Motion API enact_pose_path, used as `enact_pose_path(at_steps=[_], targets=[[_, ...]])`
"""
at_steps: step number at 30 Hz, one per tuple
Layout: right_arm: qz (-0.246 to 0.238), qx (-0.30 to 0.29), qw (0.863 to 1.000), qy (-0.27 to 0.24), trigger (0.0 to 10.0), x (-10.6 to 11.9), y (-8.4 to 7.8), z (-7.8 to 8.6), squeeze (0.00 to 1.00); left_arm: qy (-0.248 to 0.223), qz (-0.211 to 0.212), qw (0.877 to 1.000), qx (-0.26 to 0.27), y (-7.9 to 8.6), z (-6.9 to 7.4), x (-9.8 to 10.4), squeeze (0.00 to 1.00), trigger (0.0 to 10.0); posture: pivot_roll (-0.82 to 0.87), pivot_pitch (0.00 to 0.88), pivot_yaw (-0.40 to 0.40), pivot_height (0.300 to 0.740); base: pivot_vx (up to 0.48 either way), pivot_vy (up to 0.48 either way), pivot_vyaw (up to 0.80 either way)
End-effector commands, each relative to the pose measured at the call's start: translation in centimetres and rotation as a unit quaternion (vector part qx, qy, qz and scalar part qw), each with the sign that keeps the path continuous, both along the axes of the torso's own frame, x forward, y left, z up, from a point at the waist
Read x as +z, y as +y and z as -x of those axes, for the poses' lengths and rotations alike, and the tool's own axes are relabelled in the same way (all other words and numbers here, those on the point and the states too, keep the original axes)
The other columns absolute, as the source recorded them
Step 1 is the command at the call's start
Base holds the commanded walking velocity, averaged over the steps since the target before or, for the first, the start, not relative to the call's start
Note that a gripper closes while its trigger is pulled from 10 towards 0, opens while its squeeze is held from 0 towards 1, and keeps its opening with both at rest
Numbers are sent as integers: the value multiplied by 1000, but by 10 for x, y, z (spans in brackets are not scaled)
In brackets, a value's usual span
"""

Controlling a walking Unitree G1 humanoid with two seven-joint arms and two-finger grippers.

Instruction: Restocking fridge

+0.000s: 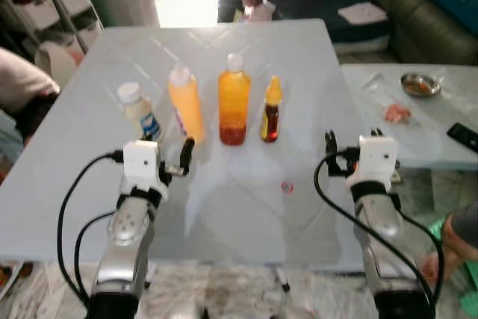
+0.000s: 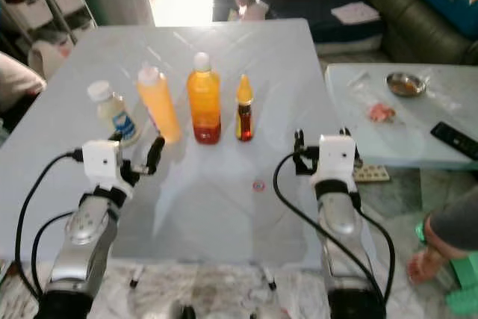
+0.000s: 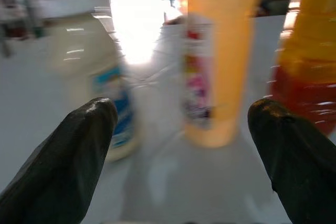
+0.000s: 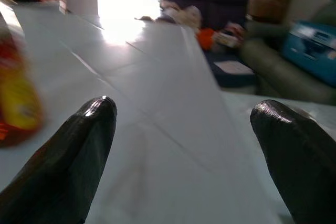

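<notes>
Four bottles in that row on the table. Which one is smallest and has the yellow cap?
The small dark sauce bottle at the row's right end, next to the tall orange juice bottle. The others are bigger and white-capped.

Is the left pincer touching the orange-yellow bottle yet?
Apart. In the left wrist view both open fingers flank bare table short of the orange-yellow bottle.

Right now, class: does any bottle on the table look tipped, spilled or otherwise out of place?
Nothing stands out. The white bottle, the orange bottle, the amber bottle and the small sauce bottle stand upright and capped in a row on the table, with no spill visible. A small reddish mark lies nearby.
</notes>
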State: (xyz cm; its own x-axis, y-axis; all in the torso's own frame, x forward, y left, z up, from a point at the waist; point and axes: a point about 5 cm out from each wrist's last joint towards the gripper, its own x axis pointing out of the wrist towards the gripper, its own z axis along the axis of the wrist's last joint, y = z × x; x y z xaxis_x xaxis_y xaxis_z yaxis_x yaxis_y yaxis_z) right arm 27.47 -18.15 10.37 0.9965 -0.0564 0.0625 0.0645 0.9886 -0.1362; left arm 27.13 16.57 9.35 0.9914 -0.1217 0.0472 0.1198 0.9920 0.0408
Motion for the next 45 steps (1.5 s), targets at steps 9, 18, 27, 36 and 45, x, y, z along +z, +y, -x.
enact_pose_path(at_steps=[9, 18, 27, 36, 45], targets=[[2, 63, 996, -59, 10000, 36, 20, -19, 0, -13, -12, 998, 59, 15, 3, 5, 0, 10000, -27, 10, 14, 740, 0, 0, 0], [22, 146, 987, -65, 10000, 40, 52, -23, 0, -3, -19, 998, 68, 18, 6, 0, 0, 10000, -20, 12, 13, 740, 0, 0, 0], [22, 238, 967, -92, 10000, 55, 82, -24, 0, 1, -23, 997, 72, 18, 5, -1, 0, 10000, -20, 19, 14, 740, 0, 0, 0], [13, 222, 969, -110, 10000, 75, 77, -42, 0, 5, -22, 998, 67, 15, 6, -3, 0, 10000, -19, 24, 13, 740, 0, 0, 0], [8, 223, 968, -118, 10000, 85, 78, -55, 0, 7, -20, 998, 57, 11, 6, -4, 0, 10000, -13, 38, 16, 740, 0, 0, 0]])
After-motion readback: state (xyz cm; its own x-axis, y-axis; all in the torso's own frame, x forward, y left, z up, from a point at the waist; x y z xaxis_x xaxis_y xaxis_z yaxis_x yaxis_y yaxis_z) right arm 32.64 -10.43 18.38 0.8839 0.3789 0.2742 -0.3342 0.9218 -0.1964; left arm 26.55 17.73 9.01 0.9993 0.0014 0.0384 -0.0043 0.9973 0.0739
